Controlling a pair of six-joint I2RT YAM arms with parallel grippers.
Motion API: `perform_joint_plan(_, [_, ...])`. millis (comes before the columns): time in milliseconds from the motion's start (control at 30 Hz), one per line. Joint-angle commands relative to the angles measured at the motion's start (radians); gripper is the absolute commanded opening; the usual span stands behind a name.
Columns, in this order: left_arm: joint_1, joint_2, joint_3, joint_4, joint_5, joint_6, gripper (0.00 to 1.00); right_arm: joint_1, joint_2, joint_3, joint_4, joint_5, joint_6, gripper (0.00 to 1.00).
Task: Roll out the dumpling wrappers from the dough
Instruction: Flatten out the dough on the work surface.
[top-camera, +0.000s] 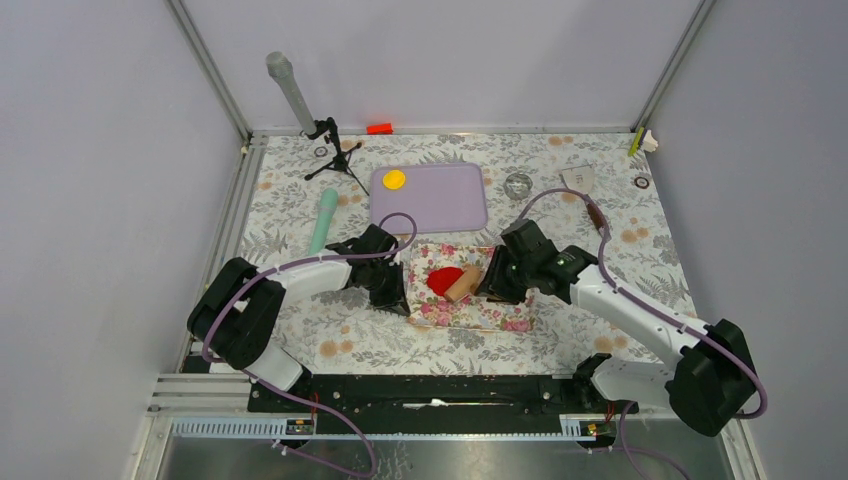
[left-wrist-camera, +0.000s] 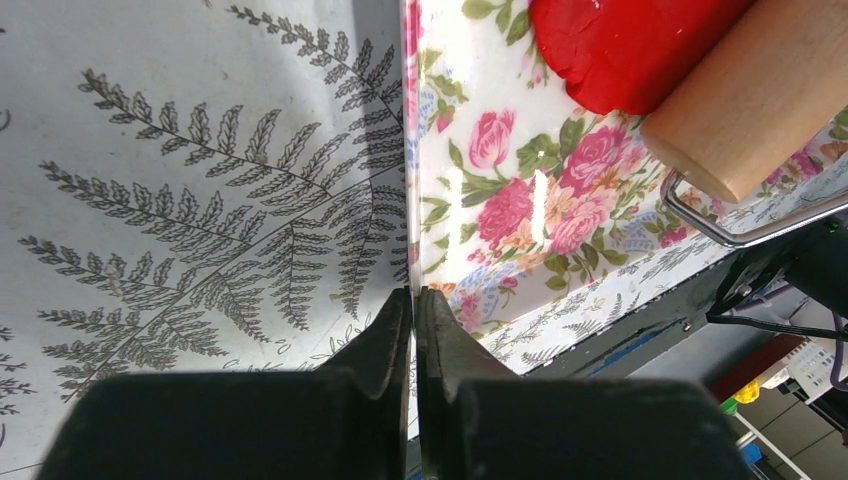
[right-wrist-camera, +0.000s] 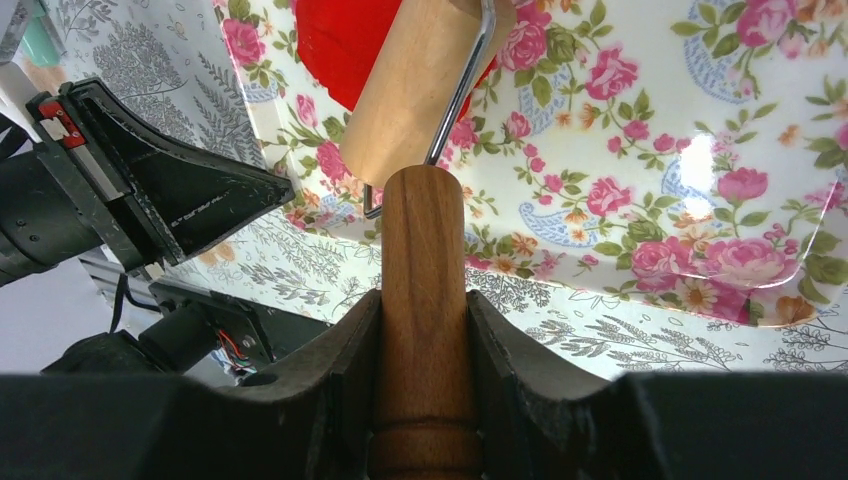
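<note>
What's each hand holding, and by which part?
Right hand: rolling pin, by its wooden handle. Left hand: pinches the floral tray at its rim.

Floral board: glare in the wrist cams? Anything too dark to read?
Left wrist: a white glare streak on the glossy floral board, and the shut left gripper is nearly black. Right wrist: bright glare patches on the board's right side, and the right gripper is dark around the roller handle. Top external: even light, soft shadows, no glare on the board.
</note>
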Motion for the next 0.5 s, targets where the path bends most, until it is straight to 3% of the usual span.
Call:
perform_joint_plan(0, [-0.002,0.009,0.021,-0.031,-0.036,0.043,0.00,0.009,0.068,-0.032,-0.114,0.024,-0.047,0.00])
perform_joint_plan(200, [-0.002,0.012,0.011,-0.025,-0.030,0.034,0.00,0.007,0.228,-0.009,-0.011,0.042,-0.063,0.00])
perform_joint_plan(467, [-0.001,0.030,0.010,-0.021,-0.009,0.034,0.00,0.007,0.043,-0.046,-0.168,0.124,-0.077,0.00])
